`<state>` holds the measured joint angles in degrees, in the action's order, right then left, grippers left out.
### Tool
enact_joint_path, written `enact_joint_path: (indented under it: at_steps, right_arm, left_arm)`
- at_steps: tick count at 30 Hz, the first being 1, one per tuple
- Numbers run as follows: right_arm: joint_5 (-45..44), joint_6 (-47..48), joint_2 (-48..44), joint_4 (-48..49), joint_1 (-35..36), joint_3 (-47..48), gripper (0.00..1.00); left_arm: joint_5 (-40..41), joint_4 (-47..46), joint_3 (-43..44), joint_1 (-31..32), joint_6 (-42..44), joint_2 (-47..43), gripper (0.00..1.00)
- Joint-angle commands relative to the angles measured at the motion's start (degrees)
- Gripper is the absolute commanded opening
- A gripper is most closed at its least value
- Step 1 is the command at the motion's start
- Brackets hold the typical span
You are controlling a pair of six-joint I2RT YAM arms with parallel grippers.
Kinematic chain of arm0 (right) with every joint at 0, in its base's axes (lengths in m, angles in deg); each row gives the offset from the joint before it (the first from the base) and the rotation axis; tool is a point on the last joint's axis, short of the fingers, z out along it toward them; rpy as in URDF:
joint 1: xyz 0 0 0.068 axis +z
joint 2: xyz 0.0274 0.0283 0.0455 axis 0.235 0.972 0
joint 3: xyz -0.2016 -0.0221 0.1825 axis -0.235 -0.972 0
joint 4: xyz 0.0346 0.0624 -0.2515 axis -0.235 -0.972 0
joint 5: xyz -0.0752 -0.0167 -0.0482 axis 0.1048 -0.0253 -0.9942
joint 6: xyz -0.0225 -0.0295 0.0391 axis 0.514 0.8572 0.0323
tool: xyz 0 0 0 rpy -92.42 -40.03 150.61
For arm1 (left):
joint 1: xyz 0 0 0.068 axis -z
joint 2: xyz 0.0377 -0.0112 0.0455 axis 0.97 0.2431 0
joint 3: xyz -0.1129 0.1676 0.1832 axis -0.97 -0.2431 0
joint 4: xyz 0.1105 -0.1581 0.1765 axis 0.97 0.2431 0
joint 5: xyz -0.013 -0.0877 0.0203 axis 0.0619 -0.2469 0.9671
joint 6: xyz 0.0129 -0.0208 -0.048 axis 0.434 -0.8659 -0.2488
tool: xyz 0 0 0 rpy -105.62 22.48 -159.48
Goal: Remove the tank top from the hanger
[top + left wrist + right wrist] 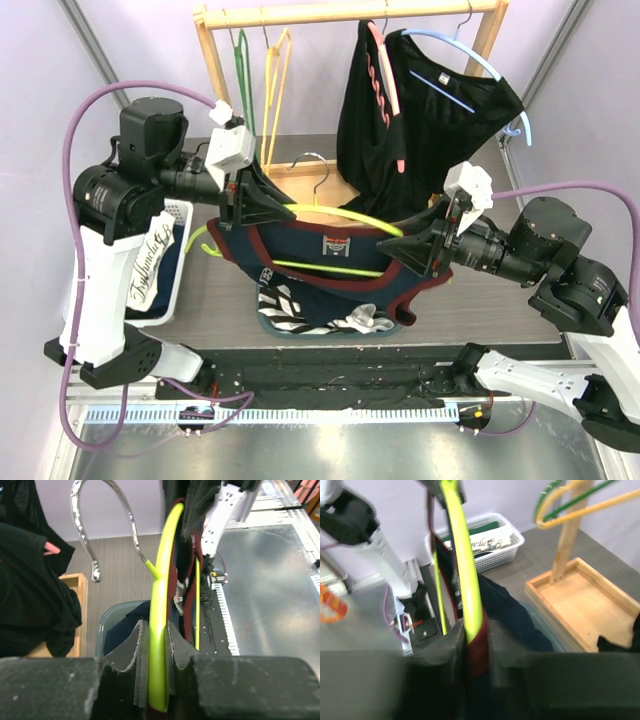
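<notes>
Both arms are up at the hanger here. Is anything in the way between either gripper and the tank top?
Nothing visible. The left gripper has its jaws pinched on one arm of the lime hanger. The right gripper is opening around the other arm together with the maroon edge of the tank top.

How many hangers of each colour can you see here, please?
Green hanger: 1
Yellow hanger: 1
Pink hanger: 1
Blue hanger: 1
Lime hanger: 1
Total: 5
</notes>
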<state>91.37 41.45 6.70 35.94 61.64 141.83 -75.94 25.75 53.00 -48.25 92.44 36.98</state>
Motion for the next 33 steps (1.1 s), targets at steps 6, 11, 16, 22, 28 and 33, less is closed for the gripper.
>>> enact_joint_path:
  at_steps: [6, 11, 16, 22, 28, 33]
  right_arm:
    - [-26.90, -5.05, -5.69, 7.92, 0.02, -4.72, 0.75]
    - [-36.48, -7.42, -9.91, 8.09, -0.06, -7.78, 0.77]
    - [-45.54, -13.74, -15.88, 8.36, -0.06, -13.41, 0.76]
    - [-43.44, -22.01, -17.83, 12.38, 0.02, -23.24, 0.76]
    - [-39.84, -25.80, -14.67, 19.94, 0.02, -26.78, 0.77]
    - [-39.22, -26.68, -12.12, 23.03, -0.06, -26.96, 0.75]
  left_arm:
    - [21.31, -8.81, 1.17, 4.04, 3.40, 2.48, 0.00]
    - [31.52, -12.60, 3.80, 5.01, 3.58, 3.27, 0.00]
    - [31.10, -11.11, 5.04, 5.01, 4.98, 2.57, 0.00]
    - [27.41, -8.38, 5.12, 5.01, 6.13, 1.52, 0.00]
    - [26.52, -7.59, 4.60, 5.01, 6.04, 0.55, 0.00]
    - [25.47, -6.89, 4.60, 5.01, 6.04, 0.11, 0.00]
